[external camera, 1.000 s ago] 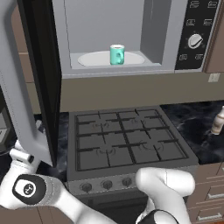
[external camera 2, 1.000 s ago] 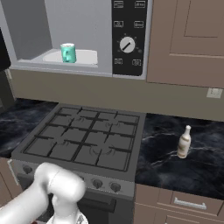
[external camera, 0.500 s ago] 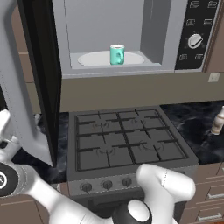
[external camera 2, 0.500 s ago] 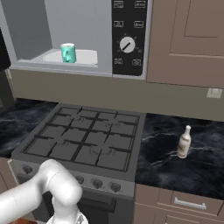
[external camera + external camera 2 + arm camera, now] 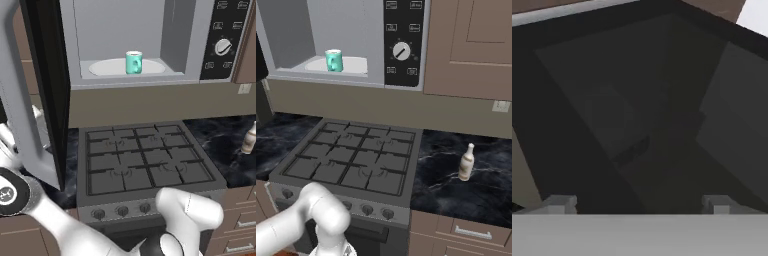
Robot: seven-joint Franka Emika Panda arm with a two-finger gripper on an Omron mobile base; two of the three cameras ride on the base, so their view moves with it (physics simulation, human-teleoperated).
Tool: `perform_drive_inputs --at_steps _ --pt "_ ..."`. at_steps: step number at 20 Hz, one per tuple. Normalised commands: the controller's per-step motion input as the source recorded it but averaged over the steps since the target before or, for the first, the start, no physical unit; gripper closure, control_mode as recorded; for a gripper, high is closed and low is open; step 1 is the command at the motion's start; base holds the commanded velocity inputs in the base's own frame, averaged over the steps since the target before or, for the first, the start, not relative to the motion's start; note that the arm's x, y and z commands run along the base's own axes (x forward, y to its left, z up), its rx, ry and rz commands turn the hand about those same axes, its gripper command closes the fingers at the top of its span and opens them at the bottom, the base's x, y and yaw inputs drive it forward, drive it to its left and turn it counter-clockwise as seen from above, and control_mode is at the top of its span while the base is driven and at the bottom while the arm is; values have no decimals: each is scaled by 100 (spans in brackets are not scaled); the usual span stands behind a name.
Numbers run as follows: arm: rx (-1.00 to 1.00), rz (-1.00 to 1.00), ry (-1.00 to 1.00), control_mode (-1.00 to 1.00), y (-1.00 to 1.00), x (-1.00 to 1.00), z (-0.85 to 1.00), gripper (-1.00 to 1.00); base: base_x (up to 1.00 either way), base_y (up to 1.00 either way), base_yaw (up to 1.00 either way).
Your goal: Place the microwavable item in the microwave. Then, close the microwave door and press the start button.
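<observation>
I see the teal mug [image 5: 133, 62] already on the microwave [image 5: 185, 50] plate, and my gripper [image 5: 639, 204], fingers spread and empty, faces the open door's [image 5: 45, 90] dark glass from outside.

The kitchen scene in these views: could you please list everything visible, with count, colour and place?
mug: one, teal, upright on the plate inside the microwave
plate: one, white, microwave floor
microwave: one, grey, above the stove
control panel: one, black with white dial, right of the cavity
microwave door: one, dark glass with grey bar handle, swung open at left
stove: one, dark grey, below the microwave
bottle: one, beige and brown, on the black counter right of the stove
gripper: one, grey tips apart, facing dark glass
</observation>
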Motion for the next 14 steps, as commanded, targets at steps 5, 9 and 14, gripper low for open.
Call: perform_drive_inputs --at_steps 5,9,14 --pt "25 22 0 -100 -100 -10 4 -100 0 0 0" --pt "24 29 1 -100 -100 0 1 -100 0 0 0" --pt "13 38 10 -100 -96 4 0 -100 0 0 0"
